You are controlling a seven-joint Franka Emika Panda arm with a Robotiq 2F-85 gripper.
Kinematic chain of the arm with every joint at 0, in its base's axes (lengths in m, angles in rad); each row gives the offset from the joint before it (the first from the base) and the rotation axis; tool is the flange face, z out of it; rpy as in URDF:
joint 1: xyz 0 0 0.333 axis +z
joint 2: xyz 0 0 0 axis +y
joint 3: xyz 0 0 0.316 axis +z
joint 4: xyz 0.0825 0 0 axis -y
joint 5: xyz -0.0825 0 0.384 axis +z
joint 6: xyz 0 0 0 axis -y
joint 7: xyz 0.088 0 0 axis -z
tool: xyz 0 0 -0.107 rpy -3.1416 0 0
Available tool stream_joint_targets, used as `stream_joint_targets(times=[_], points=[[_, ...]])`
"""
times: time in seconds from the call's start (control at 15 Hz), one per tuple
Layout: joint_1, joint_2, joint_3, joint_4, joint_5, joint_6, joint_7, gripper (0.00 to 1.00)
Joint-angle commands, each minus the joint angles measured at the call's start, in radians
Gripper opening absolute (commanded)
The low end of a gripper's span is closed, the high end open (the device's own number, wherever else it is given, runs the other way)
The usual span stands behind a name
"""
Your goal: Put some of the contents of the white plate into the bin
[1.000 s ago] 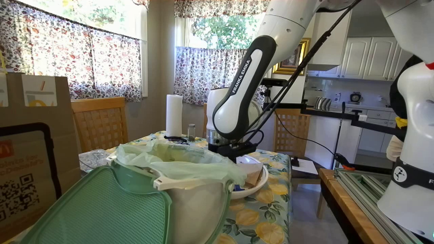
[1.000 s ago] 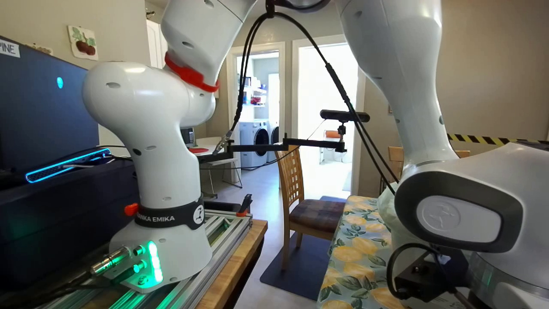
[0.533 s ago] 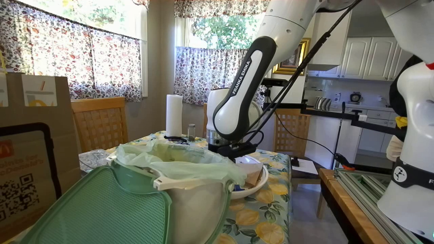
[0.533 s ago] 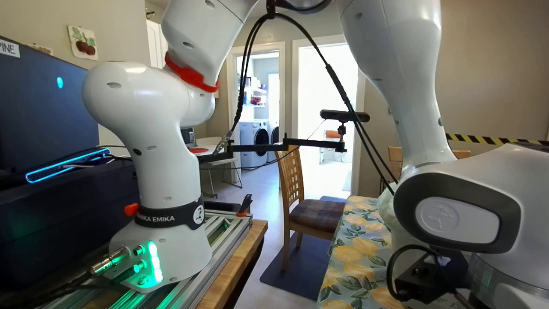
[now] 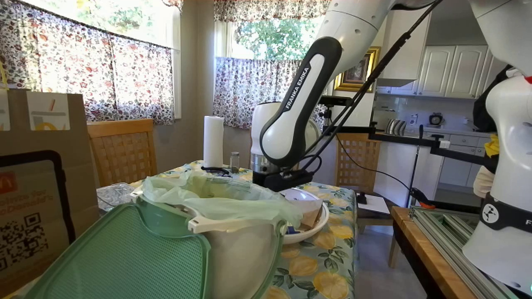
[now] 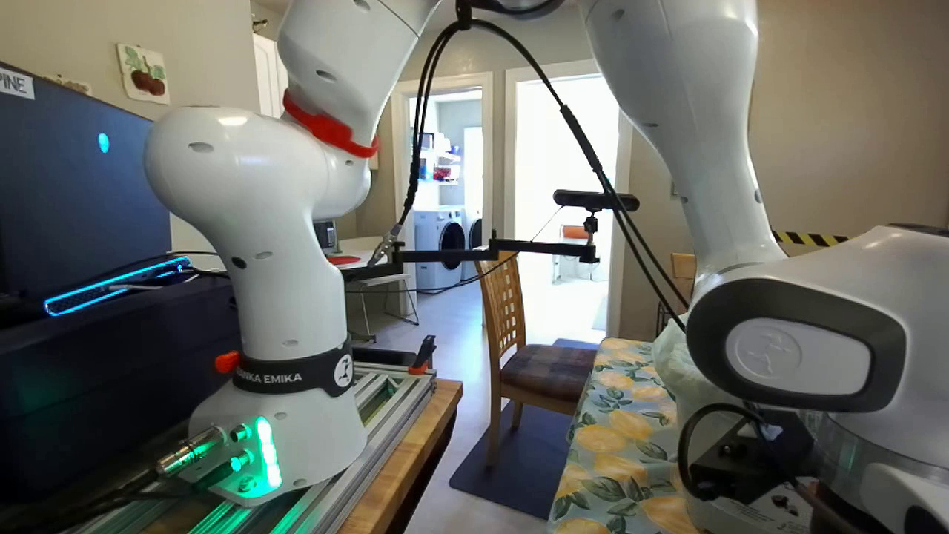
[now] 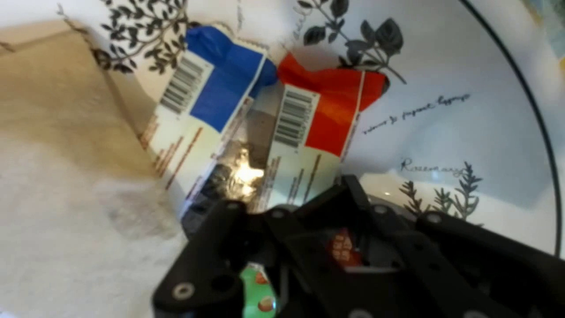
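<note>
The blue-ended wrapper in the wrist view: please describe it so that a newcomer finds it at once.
The white plate fills much of the wrist view. The blue-ended wrapper lies in it, just right of the brown paper. Its blue end sets it apart from the red-ended wrapper beside it.

A home dining area: in an exterior view, floral café curtains [image 5: 141, 79] upper left, kitchen cabinets [image 5: 441, 72] upper right (lemon-print tablecloth [image 5: 318, 263] below).
</note>
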State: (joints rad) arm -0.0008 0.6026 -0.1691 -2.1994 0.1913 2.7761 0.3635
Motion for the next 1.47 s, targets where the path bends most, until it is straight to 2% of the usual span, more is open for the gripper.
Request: stream_joint_targets(times=[0.0, 0.07, 0.2, 0.8, 0.87, 1.4], points=[[0.069, -0.093, -0.071, -0.049, -0.088, -0.046, 0.026, 0.06], [0.085, -0.098, -0.089, -0.05, -0.117, -0.048, 0.033, 0.29], [0.079, -0.105, -0.086, -0.054, -0.143, -0.052, 0.017, 0.32], [0.077, -0.067, -0.086, -0.097, -0.207, 0.035, 0.004, 0.97], [0.08, -0.059, -0.09, -0.1, -0.212, 0.057, 0.006, 1.0], [0.059, -0.002, -0.071, -0.138, -0.142, 0.301, -0.019, 1.0]])
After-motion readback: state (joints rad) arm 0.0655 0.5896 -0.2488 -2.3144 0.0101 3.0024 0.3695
